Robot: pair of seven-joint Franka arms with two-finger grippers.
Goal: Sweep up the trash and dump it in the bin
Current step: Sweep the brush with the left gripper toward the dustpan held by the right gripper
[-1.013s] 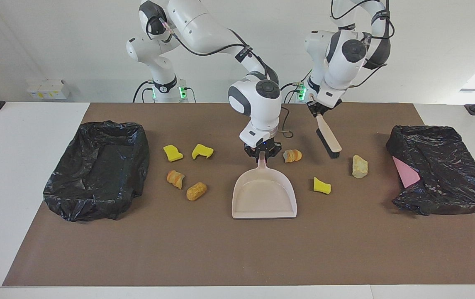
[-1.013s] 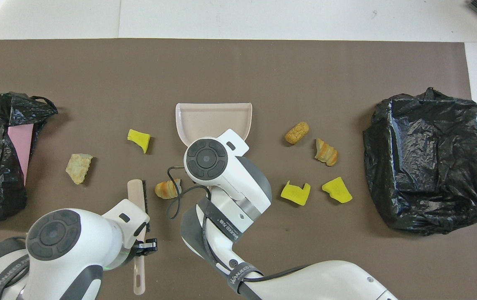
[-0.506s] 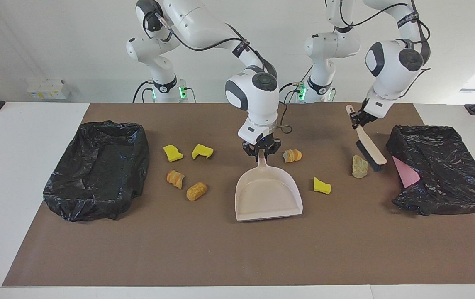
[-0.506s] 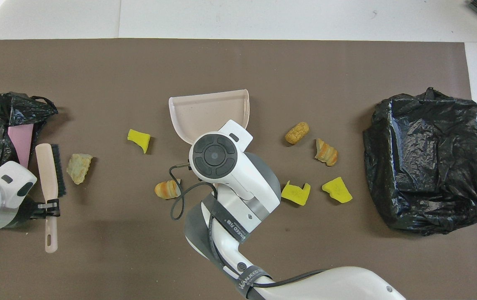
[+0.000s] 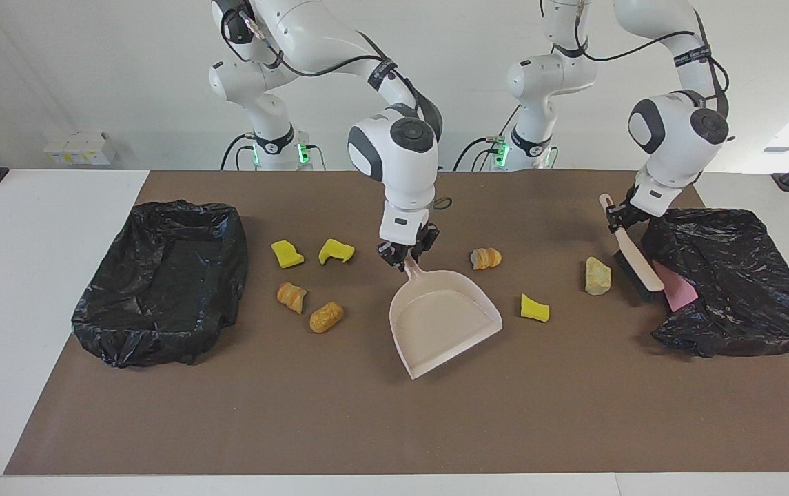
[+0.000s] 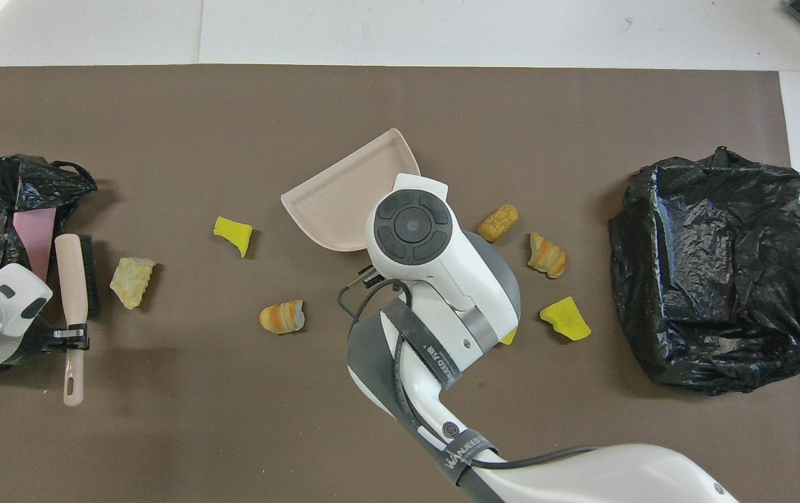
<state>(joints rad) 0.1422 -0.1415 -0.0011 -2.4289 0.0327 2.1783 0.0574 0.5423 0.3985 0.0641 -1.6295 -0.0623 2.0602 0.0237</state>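
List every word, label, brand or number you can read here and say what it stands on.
"WANEED...": on the black strap around the right arm; its last letters are unclear.
A second black strap higher on that arm carries print too blurred to read.
Nothing readable on the dustpan or brush.

The facing view looks from high across the table toward the two robot bases, not close, while the overhead view looks steeply down from above the robots' end – both share the brown mat [image 5: 394,420] [image 6: 400,105] and all lying on it, half a turn apart.
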